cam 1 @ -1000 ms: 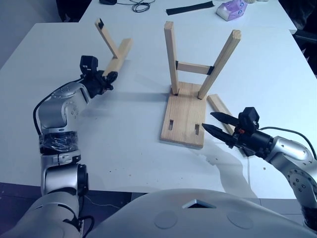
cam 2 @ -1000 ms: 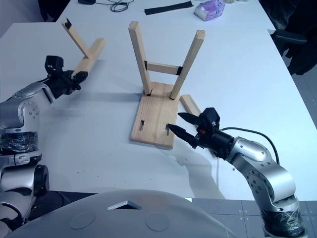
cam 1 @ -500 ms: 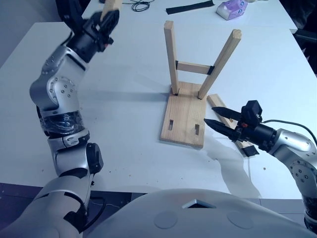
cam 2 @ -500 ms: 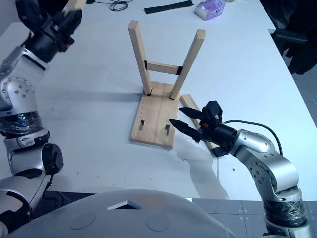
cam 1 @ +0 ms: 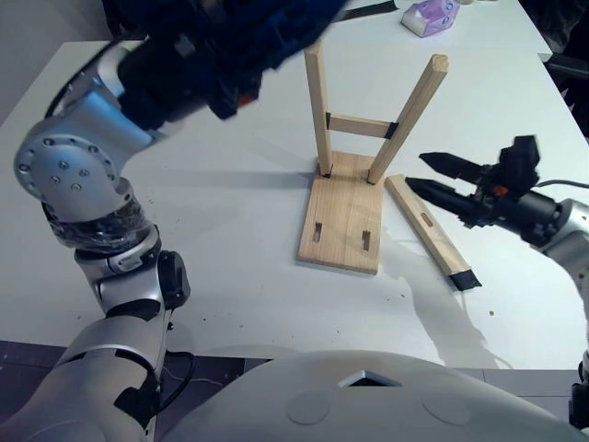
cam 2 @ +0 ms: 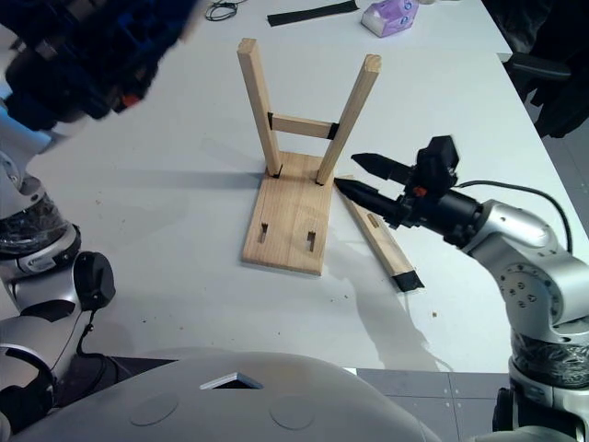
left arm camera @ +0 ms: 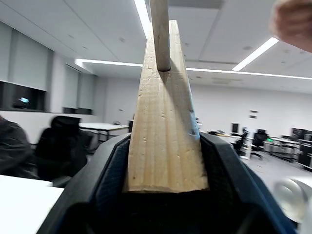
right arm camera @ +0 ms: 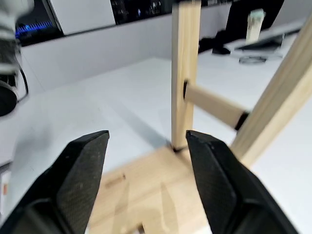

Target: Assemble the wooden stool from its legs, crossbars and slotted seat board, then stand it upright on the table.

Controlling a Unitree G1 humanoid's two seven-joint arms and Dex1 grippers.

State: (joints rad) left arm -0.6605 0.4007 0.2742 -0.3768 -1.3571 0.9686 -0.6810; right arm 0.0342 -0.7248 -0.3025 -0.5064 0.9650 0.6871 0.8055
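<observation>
Left tool point(left arm camera: 165, 146) rose with leg frame point(left arm camera: 165, 117); seat board point(cam 1: 336, 221) holds two legs point(cam 1: 317, 106)

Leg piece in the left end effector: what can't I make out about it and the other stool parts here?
1. Left wrist view: the crossbar on the leg piece in the left end effector runs off the top edge; its far end is cut off.
2. Head views: that end effector is a dark motion blur; its grasp is unreadable there.
3. Head views: the right end effector covers part of the loose leg's far end.
</observation>
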